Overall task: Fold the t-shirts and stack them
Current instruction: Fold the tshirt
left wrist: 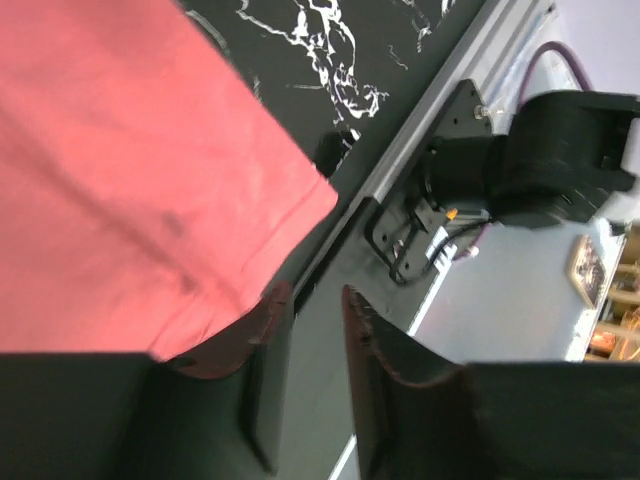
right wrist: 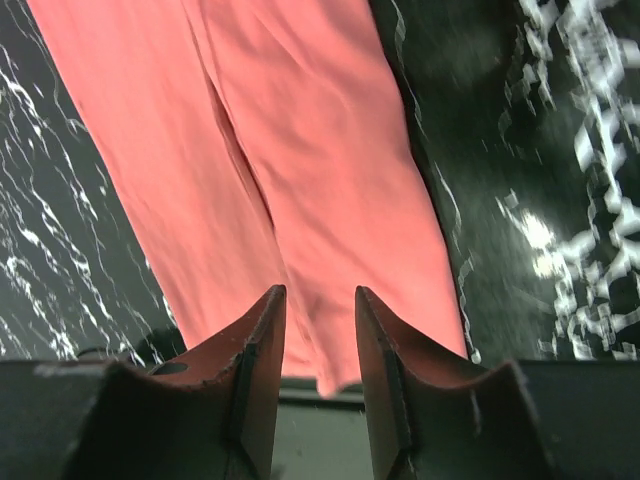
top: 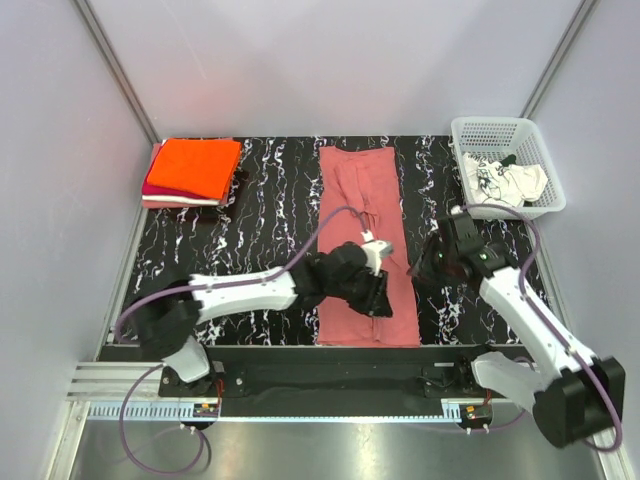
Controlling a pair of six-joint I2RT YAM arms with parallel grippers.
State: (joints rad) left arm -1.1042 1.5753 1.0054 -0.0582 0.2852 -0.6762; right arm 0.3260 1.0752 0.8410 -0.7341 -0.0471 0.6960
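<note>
2 arms, left arm (top: 240,290) and right arm (top: 530,312), have white shells, black joints and black bases. thin purple cables (left wrist: 545,52) trail along them. dark fingers (right wrist: 262,345) show scuffed reddish-brown inner faces.

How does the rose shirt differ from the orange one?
The rose shirt lies as a long narrow strip mid-table; the orange shirt is a compact folded rectangle. The rose shirt rests directly on the table; the orange shirt tops a stack at far left. Both are plain.
</note>
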